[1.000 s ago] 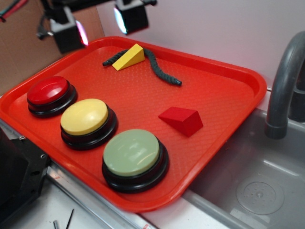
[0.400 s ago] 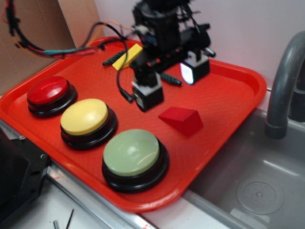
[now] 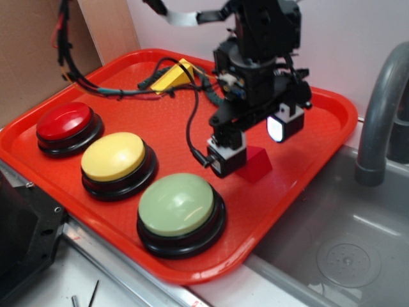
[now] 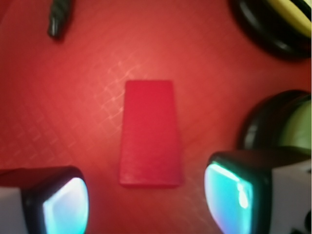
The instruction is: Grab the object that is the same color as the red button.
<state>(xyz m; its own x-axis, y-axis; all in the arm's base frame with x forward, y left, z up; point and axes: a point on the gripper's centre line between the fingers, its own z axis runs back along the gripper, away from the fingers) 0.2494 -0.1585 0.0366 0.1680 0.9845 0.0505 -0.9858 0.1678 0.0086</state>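
Wrist view showed the gripper (image 4: 146, 204) spread wide, its two lit fingers (image 4: 229, 195) low in the frame on either side of the red wedge block (image 4: 150, 134), holding nothing. The block lay flat on the red tray (image 4: 73, 97), centred in the gap and apart from both fingers.

From the exterior camera, the pale green button (image 3: 177, 206) sat nearest, then the yellow button (image 3: 114, 157), then the red button (image 3: 64, 121) at the left. The gripper (image 3: 252, 144) hung over the red wedge block (image 3: 254, 165), which was largely hidden behind one finger.

The sloped faces seemed the main risk: if the fingers closed on the incline rather than on flat sides, the block could squirt out or tip. Descending off-centre might also nudge it toward the green button close by.

Farther back lay a yellow wedge (image 3: 171, 77) and a dark twisted rope (image 3: 208, 86), partly covered by the arm. The textured tray (image 3: 319, 128) rested beside a grey sink (image 3: 345, 249) with a grey faucet (image 3: 380, 109), a pale wall behind.
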